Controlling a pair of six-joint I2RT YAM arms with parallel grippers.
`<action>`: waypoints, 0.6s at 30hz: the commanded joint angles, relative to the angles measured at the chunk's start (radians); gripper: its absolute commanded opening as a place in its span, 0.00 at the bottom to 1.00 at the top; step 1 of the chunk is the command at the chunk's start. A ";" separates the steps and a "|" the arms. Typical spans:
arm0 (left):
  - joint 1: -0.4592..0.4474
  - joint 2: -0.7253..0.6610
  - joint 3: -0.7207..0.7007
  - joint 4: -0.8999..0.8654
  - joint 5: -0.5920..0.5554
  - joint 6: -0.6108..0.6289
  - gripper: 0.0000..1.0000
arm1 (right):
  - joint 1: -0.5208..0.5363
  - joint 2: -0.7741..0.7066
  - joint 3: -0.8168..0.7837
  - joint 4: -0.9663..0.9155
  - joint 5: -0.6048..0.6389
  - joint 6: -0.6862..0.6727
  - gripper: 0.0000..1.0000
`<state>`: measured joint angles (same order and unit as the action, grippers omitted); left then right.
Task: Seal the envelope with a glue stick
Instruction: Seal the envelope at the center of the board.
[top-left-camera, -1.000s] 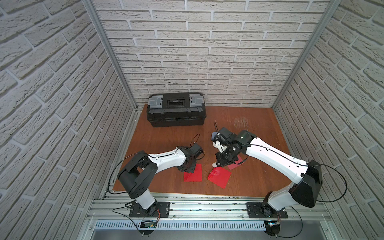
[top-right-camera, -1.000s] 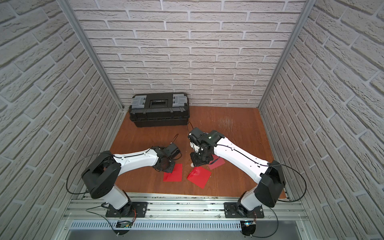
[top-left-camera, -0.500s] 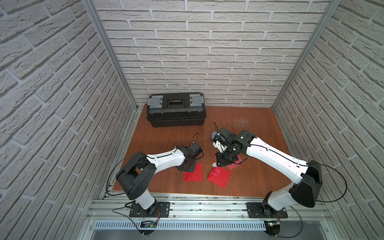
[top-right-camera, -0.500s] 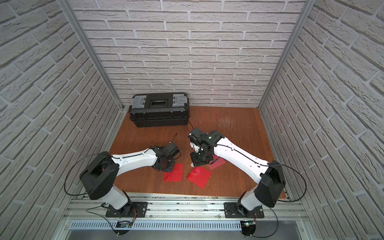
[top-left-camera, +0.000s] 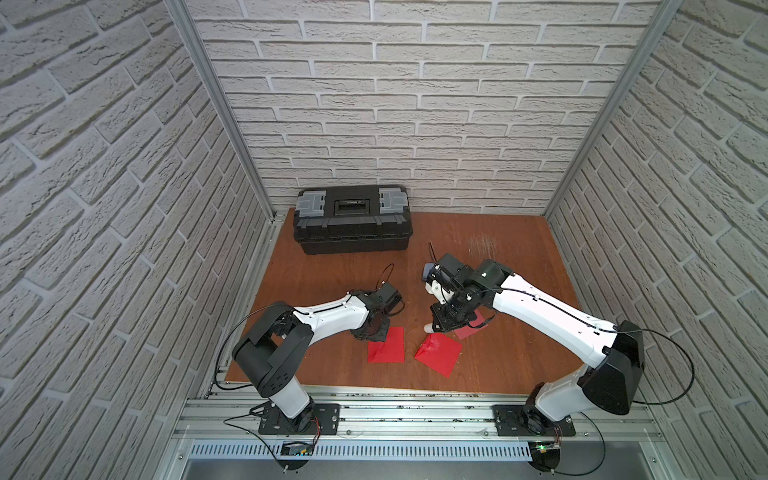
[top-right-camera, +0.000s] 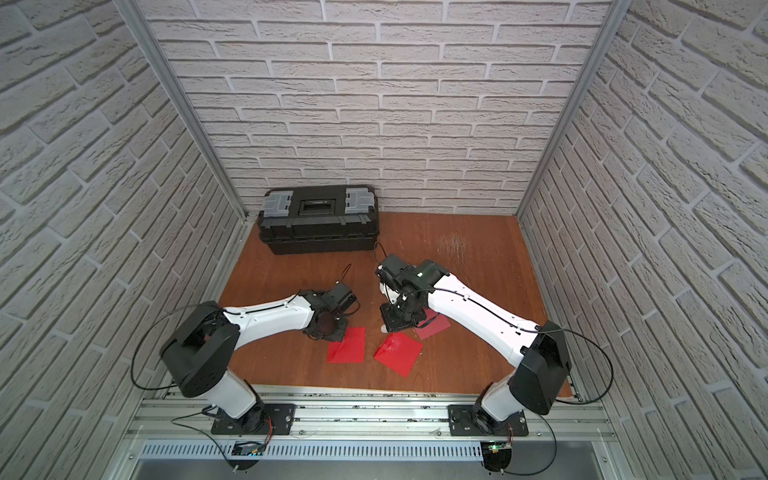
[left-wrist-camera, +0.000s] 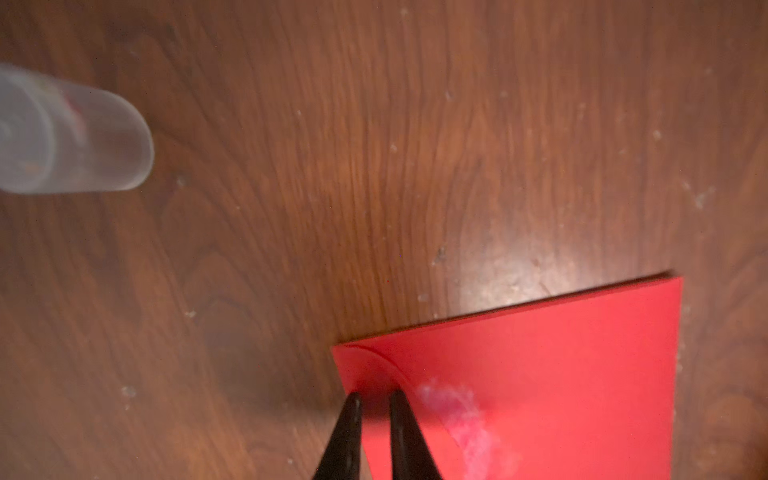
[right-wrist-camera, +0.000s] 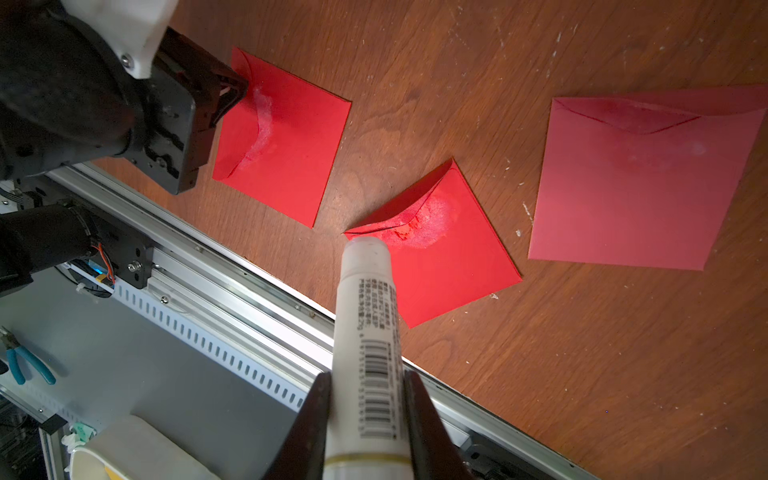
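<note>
Three red envelopes lie near the table's front. My left gripper (left-wrist-camera: 375, 397) is nearly closed, with its tips resting on the flap corner of the left envelope (top-left-camera: 388, 347), whose flap edge shows a white glue smear. In the right wrist view my right gripper (right-wrist-camera: 365, 395) is shut on the glue stick (right-wrist-camera: 365, 332), a white uncapped tube with a barcode label. Its tip is in the air, clear of the raised flap of the middle envelope (right-wrist-camera: 444, 257), which has another white smear beside it. A darker envelope (right-wrist-camera: 631, 183) lies flat to the right. A clear cap (left-wrist-camera: 70, 137) lies on the wood near the left gripper.
A black toolbox (top-left-camera: 353, 220) stands at the back left against the brick wall. The metal rail (top-left-camera: 415, 409) runs along the table's front edge, close to the envelopes. Beyond it, off the table, are a paper cup (right-wrist-camera: 124, 453) and blue-handled pliers (right-wrist-camera: 25, 365).
</note>
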<state>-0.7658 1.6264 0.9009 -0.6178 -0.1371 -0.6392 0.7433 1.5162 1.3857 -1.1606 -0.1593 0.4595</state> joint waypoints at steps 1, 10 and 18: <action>0.004 0.035 -0.035 0.013 0.015 0.002 0.17 | -0.002 -0.001 0.018 -0.004 -0.004 0.001 0.03; -0.015 -0.051 0.013 -0.075 -0.002 -0.002 0.17 | -0.002 -0.004 0.027 -0.007 -0.004 0.001 0.03; -0.121 -0.108 -0.011 -0.120 0.014 -0.094 0.18 | -0.002 0.009 0.030 0.002 -0.014 0.004 0.03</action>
<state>-0.8642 1.5341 0.8982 -0.6895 -0.1303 -0.6891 0.7433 1.5169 1.3869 -1.1603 -0.1616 0.4595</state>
